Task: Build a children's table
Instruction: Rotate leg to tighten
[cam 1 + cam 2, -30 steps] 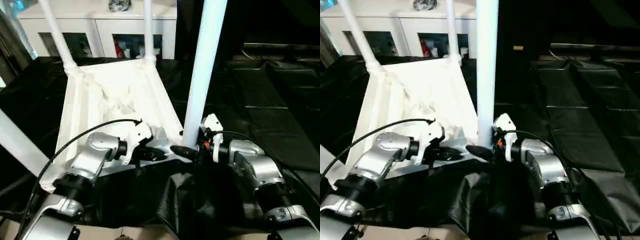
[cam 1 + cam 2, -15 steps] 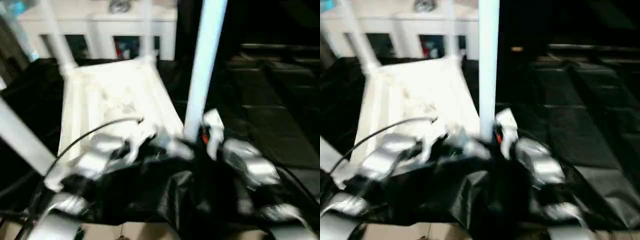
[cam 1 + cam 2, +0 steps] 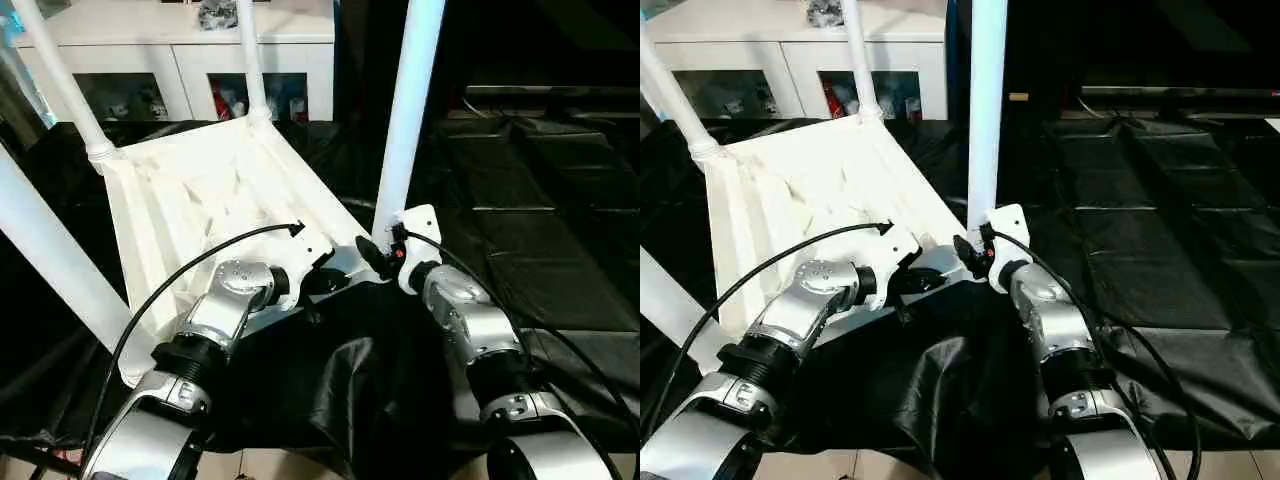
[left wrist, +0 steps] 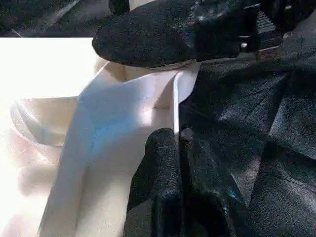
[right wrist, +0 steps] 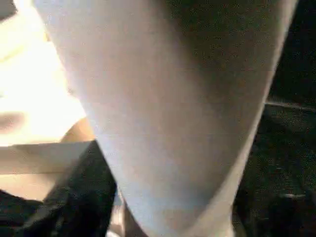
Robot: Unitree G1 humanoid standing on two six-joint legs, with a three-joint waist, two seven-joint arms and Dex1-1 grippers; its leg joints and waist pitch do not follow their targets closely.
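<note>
The white children's table (image 3: 220,190) lies upside down on black sheeting, ribbed underside up and tilted. Its legs stand up from the corner sockets. My left gripper (image 3: 325,280) is at the near rim, and in the left wrist view its two black fingers (image 4: 158,163) are shut on the thin white edge. My right gripper (image 3: 372,252) is at the foot of the near right leg (image 3: 410,100), shut on it just above the socket. That leg (image 5: 163,113) fills the middle of the right wrist view. One black finger of the right gripper (image 4: 163,34) lies across the corner socket.
A white cabinet (image 3: 180,40) with glass-fronted compartments stands behind the table. Black sheeting (image 3: 540,200) covers the floor to the right and bunches up in front (image 3: 350,380) between my forearms. The near left leg (image 3: 50,260) slants out past my left arm.
The camera has shifted and the picture has sharpened after a blur. Both grippers keep their hold at the table's near right corner. The table's far corners now sit further left in view.
</note>
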